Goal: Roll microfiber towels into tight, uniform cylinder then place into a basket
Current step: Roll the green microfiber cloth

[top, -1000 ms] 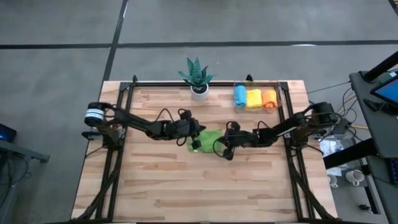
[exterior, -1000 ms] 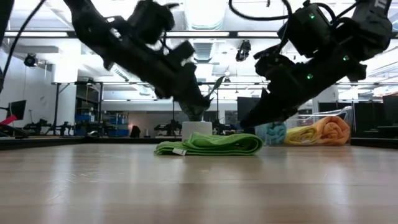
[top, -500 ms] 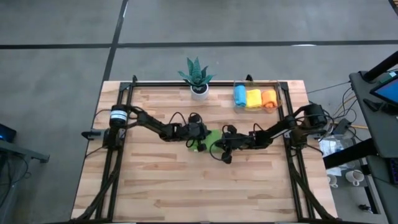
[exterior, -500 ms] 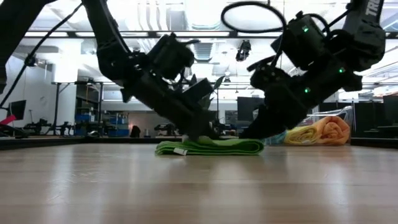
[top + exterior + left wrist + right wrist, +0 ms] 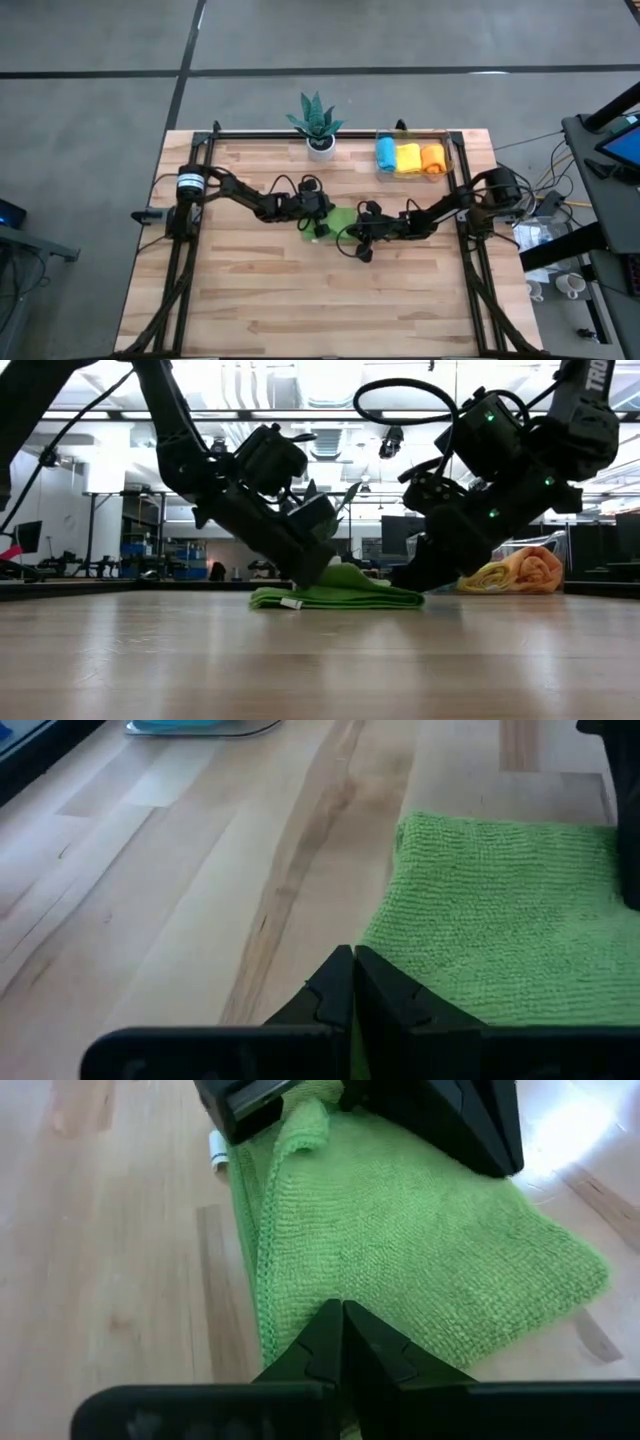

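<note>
Green towel: lying folded mid-worktop, one edge lifting slightly. Left hand and right hand: both pressing down at its opposite ends, fingers squeezed together (neither pinching cloth). Basket: sitting at the far right corner, holding blue, yellow and orange rolls.

Both arms are crowding the middle of the bench, the left pincer and right pincer flanking the green towel. The near half is lying wide open; the plant and basket are blocking the far edge.
</note>
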Tool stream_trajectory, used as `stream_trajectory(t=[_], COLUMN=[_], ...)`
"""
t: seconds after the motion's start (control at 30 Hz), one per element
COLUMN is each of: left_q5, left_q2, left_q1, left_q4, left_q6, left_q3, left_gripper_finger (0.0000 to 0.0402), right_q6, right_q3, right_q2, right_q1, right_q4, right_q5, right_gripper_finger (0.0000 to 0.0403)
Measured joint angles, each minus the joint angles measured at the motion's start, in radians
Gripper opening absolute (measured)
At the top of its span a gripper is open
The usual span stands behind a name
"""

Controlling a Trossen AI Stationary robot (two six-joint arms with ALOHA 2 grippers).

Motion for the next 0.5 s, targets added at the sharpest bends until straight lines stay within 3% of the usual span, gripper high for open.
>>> stream_trajectory(t=[0.4,0.5], left_q5=[-0.031,0.021], left_q2=[-0.192,-0.200], left_q1=[-0.028,-0.060], left_q4=[-0.069,-0.058], left_q6=[0.044,0.067], left_q3=[-0.030,-0.033], left_gripper_finger=[0.0000,0.0000], right_q6=[0.000,0.000], right_q3=[-0.008,-0.010], right_q2=[-0.042,-0.042], right_q1=[0.001,0.001], right_q4=[-0.036,-0.033], right_q5=[-0.010,-0.007], right_gripper_finger=[0.0009,0.0009])
